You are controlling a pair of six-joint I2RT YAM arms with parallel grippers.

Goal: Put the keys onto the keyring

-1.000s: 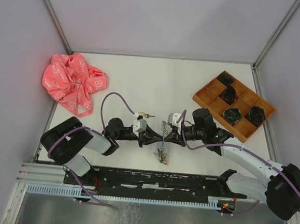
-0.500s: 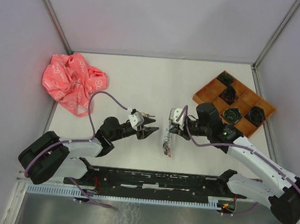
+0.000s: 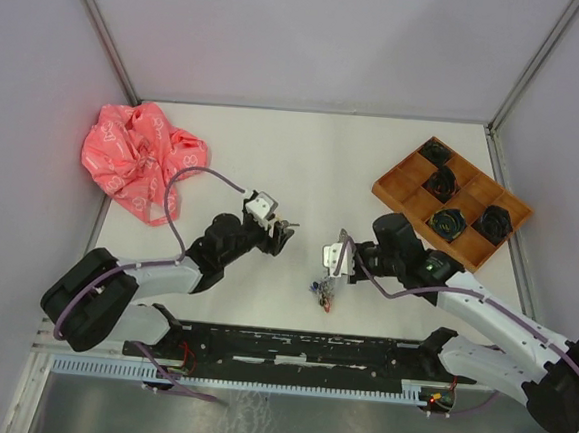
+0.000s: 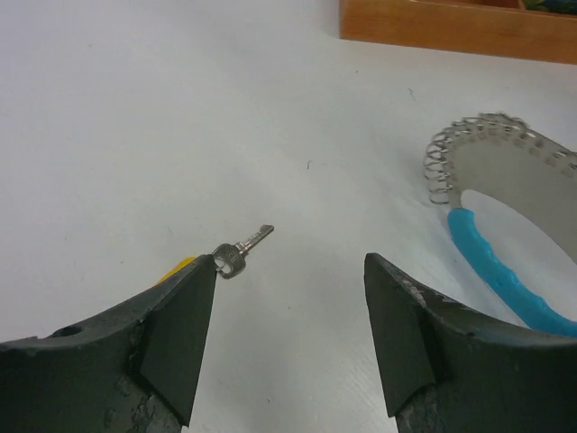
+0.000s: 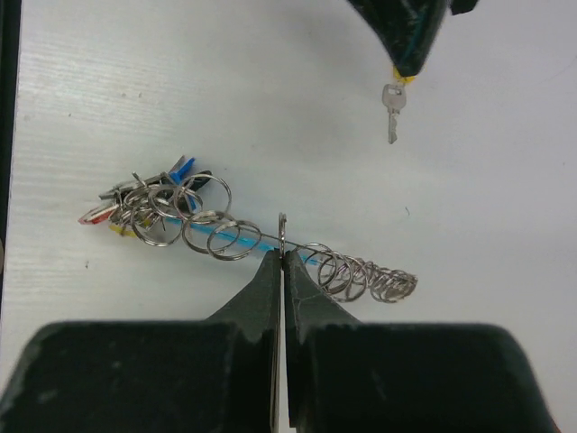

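Note:
My right gripper (image 5: 282,257) is shut on one thin metal ring of the keyring (image 5: 270,239), a blue-coated loop strung with several small rings. A bunch of keys (image 5: 144,203) hangs at its left end. From above, this gripper (image 3: 339,253) sits mid-table with the bunch (image 3: 322,291) below it. A single silver key (image 4: 242,250) lies on the white table just beyond the tip of my left finger (image 4: 180,325), beside a bit of yellow. My left gripper (image 4: 288,262) is open with nothing between its jaws, left of the keyring (image 4: 505,271). The same key (image 5: 392,108) shows in the right wrist view.
A crumpled pink plastic bag (image 3: 138,160) lies at the far left. A wooden compartment tray (image 3: 403,180) holding black round parts (image 3: 447,223) stands at the right, its edge (image 4: 460,27) also seen from the left wrist. The arm bases' rail (image 3: 289,347) runs along the near edge.
The two grippers, together at the keyring a second ago, have separated. My left gripper drew back to the left and stands open; the right one kept the ring and shifted slightly.

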